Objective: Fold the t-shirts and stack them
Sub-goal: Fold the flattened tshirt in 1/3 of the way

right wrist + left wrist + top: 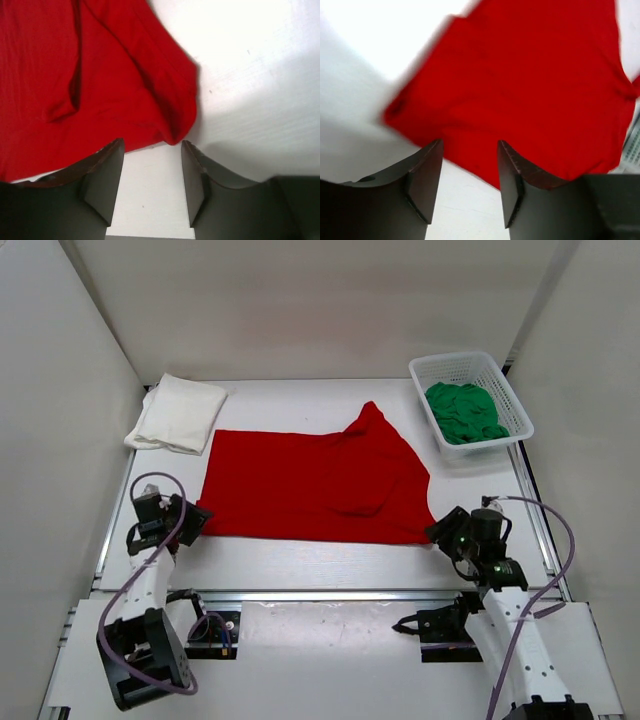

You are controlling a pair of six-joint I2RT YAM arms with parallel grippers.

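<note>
A red t-shirt (315, 485) lies spread across the middle of the table, one part rising in a peak at its far right. A folded white t-shirt (178, 412) sits at the far left. The green t-shirt (464, 412) is bunched inside the basket. My left gripper (192, 518) stands open at the red shirt's near left corner, nothing between its fingers; the red cloth (520, 85) lies just beyond the left gripper (470, 150). My right gripper (441, 530) is open at the near right corner; the red cloth's corner (172, 130) lies just ahead of the right gripper (151, 147).
A white mesh basket (516, 400) stands at the far right corner of the table. White walls enclose the table on three sides. A metal rail (350, 595) runs along the near edge in front of the arm bases.
</note>
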